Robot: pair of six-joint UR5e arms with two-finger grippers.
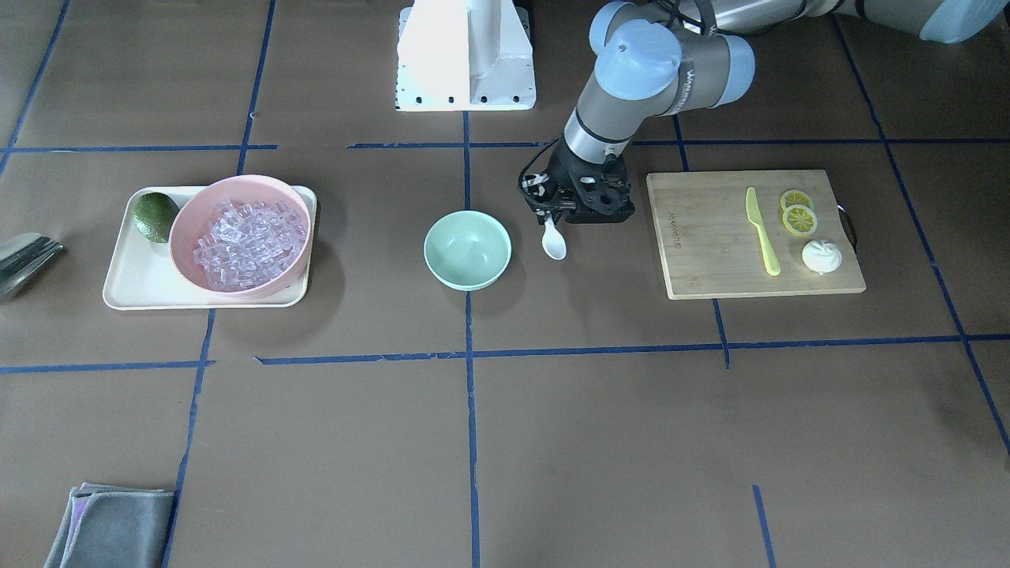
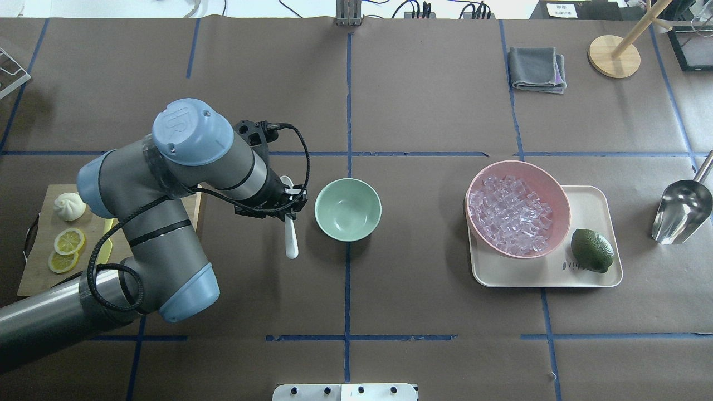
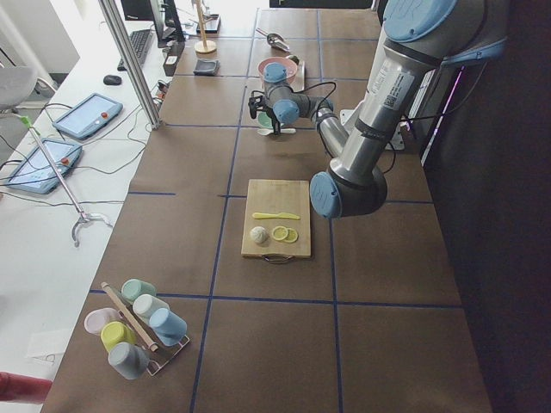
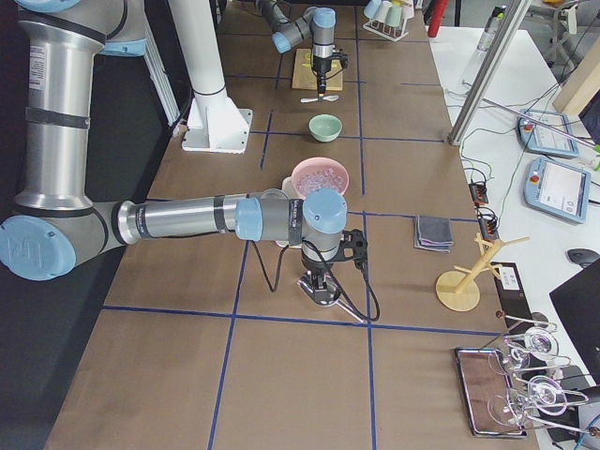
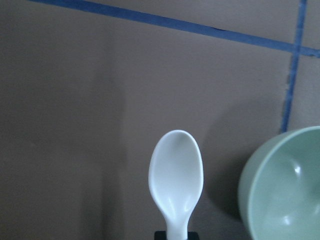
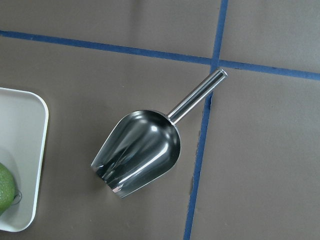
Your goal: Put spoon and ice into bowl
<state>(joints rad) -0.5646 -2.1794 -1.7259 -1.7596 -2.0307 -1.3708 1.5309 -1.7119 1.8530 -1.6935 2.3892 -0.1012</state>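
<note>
Glossy oval spoon (image 5: 176,172), smooth round bowl (image 5: 282,190)

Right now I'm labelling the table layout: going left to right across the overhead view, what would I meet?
The cutting board, spoon, mint-green bowl, pink bowl, green fruit, metal scoop.

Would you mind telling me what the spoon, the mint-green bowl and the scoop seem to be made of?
The spoon looks like glossy white plastic, with soft highlights. The mint-green bowl seems smooth plastic or melamine, given faint glints. The scoop is likely polished metal: mirror-like reflections.
</note>
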